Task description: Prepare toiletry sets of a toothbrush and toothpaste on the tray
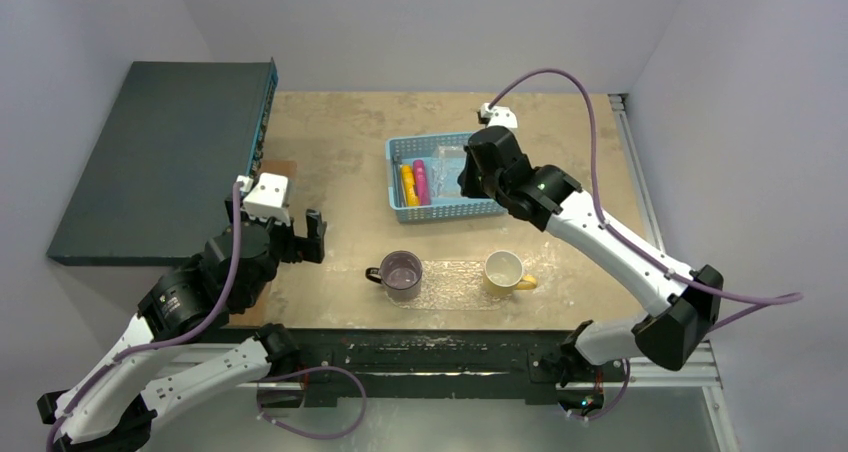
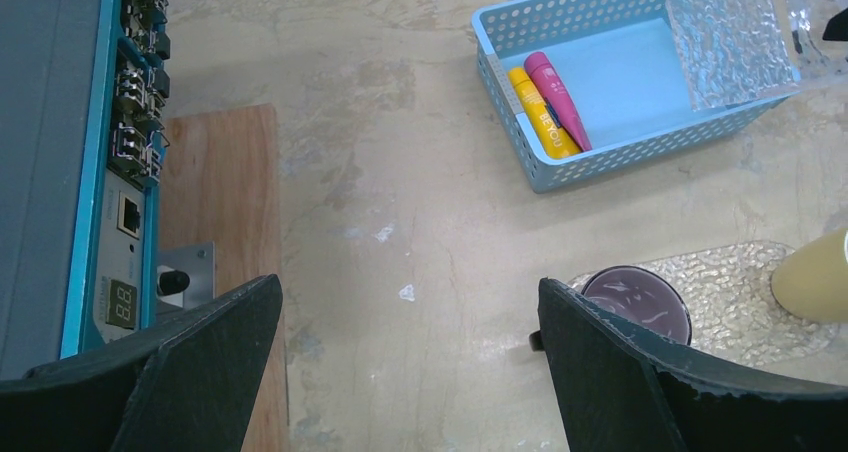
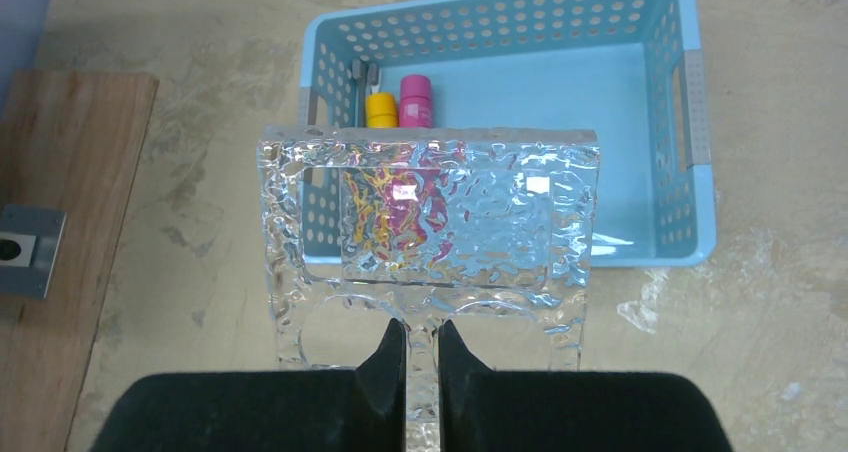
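My right gripper (image 3: pixel 420 340) is clenched on the near edge of a clear crinkled panel (image 3: pixel 430 217) and holds it out over the blue basket (image 3: pixel 690 187), which sits toward the far edge of the table, a little right of the middle. I judge the panel is being carried from the basket to the tray. Through it I see the smeared colours of the yellow tube (image 3: pixel 381 108) and the pink tube (image 3: pixel 415 94), lying side by side against the basket's left wall. A thin grey shape just left of the yellow tube may be the toothbrushes (image 3: pixel 358 72), but that corner is too murky for me to be sure. The tray (image 1: pixel 455 284) lies flat along the near edge, about midway, with a purple mug (image 1: pixel 402 272) on its left end and a yellow mug (image 1: pixel 503 270) on its right end, so only the strip between them is bare. No tube or brush is on it yet, and I take the task as barely begun. The right arm rises from the near right corner, elbow out toward the right edge, forearm stretched diagonally toward the far edge, and wrist bent over the basket's right half. The left gripper (image 2: pixel 407 290) hangs released, jaws wide apart, above bare tabletop near the left edge beside a wooden board (image 2: pixel 220 222), facing the basket and tray. Its arm is folded close to its base, which I read as waiting out of the way while the right arm works.
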